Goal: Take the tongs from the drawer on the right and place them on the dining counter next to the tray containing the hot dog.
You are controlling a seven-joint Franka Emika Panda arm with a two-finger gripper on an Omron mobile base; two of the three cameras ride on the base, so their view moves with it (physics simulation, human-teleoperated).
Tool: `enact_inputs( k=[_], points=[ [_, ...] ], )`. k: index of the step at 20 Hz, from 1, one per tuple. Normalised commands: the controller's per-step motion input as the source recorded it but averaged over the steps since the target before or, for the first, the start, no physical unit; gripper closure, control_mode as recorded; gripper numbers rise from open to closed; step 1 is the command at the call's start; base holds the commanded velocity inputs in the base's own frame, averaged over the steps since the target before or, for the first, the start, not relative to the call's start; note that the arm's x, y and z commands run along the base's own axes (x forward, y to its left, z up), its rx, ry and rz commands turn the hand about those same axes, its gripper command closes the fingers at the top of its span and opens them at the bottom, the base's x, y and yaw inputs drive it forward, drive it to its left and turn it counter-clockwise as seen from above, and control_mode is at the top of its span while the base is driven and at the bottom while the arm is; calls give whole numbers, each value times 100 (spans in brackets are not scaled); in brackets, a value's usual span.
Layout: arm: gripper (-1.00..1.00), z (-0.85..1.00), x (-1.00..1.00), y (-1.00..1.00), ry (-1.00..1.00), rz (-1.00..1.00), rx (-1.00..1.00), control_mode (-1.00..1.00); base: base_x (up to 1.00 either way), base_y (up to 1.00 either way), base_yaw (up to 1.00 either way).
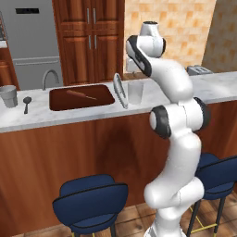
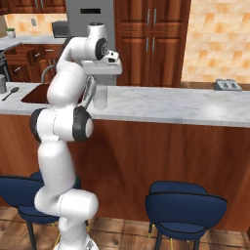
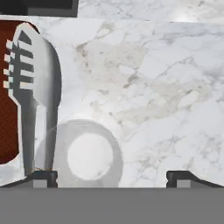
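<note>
The silver-grey tongs (image 1: 120, 90) lie on the dining counter (image 1: 92, 115), just right of the dark reddish-brown tray (image 1: 60, 99) that holds the thin tan hot dog (image 1: 81, 96). In the hand view the tongs (image 3: 36, 78) stretch along the left side, with their toothed end over the tray's edge (image 3: 6, 122). My gripper (image 3: 111, 177) hovers above the counter, open, its left fingertip (image 3: 43, 177) close beside the tongs and nothing between the jaws. From the right base view the gripper (image 2: 99, 78) hangs over the tongs (image 2: 89, 93).
A clear glass (image 1: 135, 92) stands right of the tongs, directly under my hand (image 3: 89, 155). A grey cup (image 1: 8, 96) and a dark spoon (image 1: 27, 102) sit at the counter's left. A toaster (image 2: 227, 85) is at the far right. Blue stools (image 1: 90, 199) stand below.
</note>
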Motion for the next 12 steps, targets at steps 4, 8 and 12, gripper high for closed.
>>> enact_inputs(
  k=[4, 8, 12],
  points=[
    [-100, -100, -100, -100, -24, 0, 0, -100, 0, 0, 0],
    [-100, -100, -100, -100, -23, 0, 0, -100, 0, 0, 0],
    [-100, -28, -100, -79, -31, 0, 3, -100, 0, 0, 0]
  ],
)
